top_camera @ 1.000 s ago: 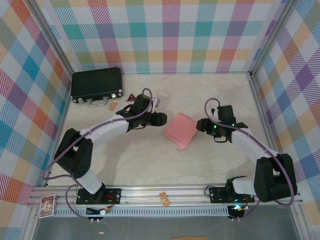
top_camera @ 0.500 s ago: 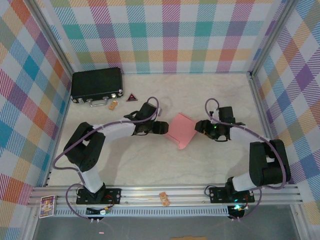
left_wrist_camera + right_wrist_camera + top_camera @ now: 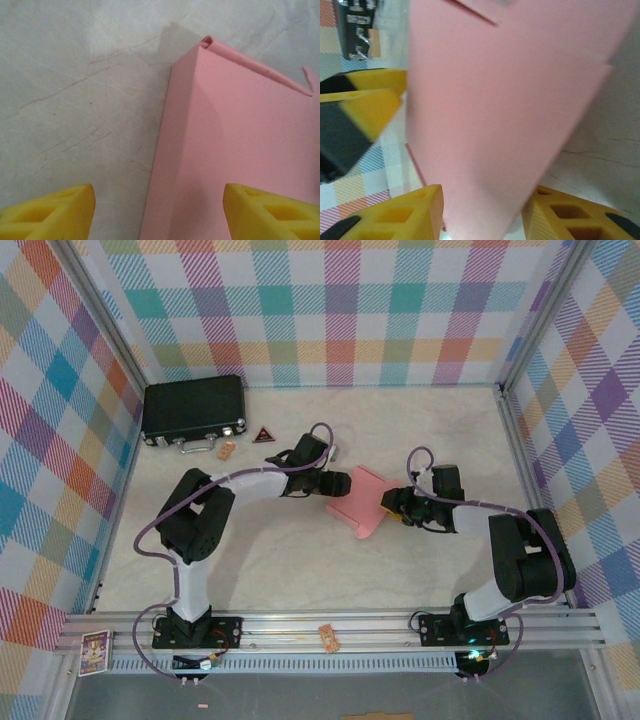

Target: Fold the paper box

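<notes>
Right jaws nearer, seemingly straddling paper box [image 3: 362, 498]

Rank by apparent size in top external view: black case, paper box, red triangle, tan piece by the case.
1. black case
2. paper box
3. red triangle and tan piece: both tiny, look alike, not ranked.

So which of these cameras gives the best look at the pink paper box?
The top external view: it shows most of the paper box and its outline. The left wrist view gives just one corner and a folded edge up close; the right wrist view gives a blurred pink face.
</notes>
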Controlling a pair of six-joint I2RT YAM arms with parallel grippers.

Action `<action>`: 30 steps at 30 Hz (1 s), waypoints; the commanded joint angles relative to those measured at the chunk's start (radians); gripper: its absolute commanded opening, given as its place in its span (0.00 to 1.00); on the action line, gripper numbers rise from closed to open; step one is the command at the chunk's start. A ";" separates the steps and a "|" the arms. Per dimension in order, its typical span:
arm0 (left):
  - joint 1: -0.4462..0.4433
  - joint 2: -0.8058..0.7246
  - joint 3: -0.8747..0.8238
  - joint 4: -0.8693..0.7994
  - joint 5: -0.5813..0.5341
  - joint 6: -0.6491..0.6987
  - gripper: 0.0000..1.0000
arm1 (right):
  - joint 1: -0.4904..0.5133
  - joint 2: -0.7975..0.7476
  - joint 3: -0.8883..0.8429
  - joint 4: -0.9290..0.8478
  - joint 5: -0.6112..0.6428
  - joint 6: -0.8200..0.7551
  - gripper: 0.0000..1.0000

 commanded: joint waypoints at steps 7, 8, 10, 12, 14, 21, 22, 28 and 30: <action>0.016 0.036 0.040 -0.011 0.064 -0.024 0.65 | 0.011 -0.067 0.034 0.030 -0.052 0.021 0.44; 0.019 0.037 0.040 -0.010 0.070 -0.025 0.65 | 0.013 -0.074 0.040 0.023 -0.051 0.017 0.44; 0.022 0.032 0.038 -0.011 0.075 -0.030 0.65 | 0.014 -0.085 0.062 -0.014 -0.046 0.004 0.44; 0.027 0.028 0.036 -0.010 0.085 -0.030 0.65 | 0.015 -0.092 0.077 -0.035 -0.040 -0.005 0.45; 0.028 0.024 0.038 -0.012 0.087 -0.029 0.65 | 0.015 -0.092 0.089 -0.065 -0.028 -0.016 0.44; 0.027 0.043 0.042 -0.036 0.117 -0.003 0.64 | 0.015 -0.046 0.049 -0.079 0.029 -0.032 0.45; 0.027 0.047 0.043 -0.039 0.121 -0.002 0.64 | 0.015 -0.033 0.040 -0.062 0.032 -0.029 0.45; 0.007 0.079 0.069 -0.095 0.104 0.032 0.63 | 0.015 0.071 0.021 0.010 0.049 0.007 0.43; -0.003 0.083 0.078 -0.121 0.076 0.046 0.63 | 0.016 0.099 0.019 0.017 0.062 0.014 0.40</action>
